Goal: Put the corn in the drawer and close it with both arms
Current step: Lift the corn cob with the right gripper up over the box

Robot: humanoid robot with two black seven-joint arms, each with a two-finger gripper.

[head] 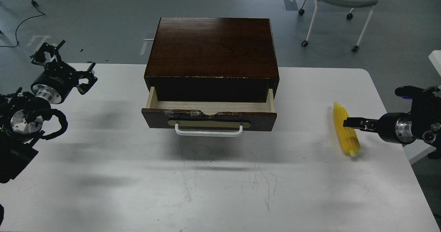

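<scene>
We appear to be in a lab, grey floor with loose cables, wheeled chair, scuffed white table.

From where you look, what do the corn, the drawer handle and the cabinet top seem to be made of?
The corn: probably plastic, bright glossy yellow, moulded kernel rows. The drawer handle: white and smooth, painted metal or plastic; I cannot tell which. The cabinet top: dark stained wood or veneer with visible grain, a soft sheen and a chipped front edge.
</scene>
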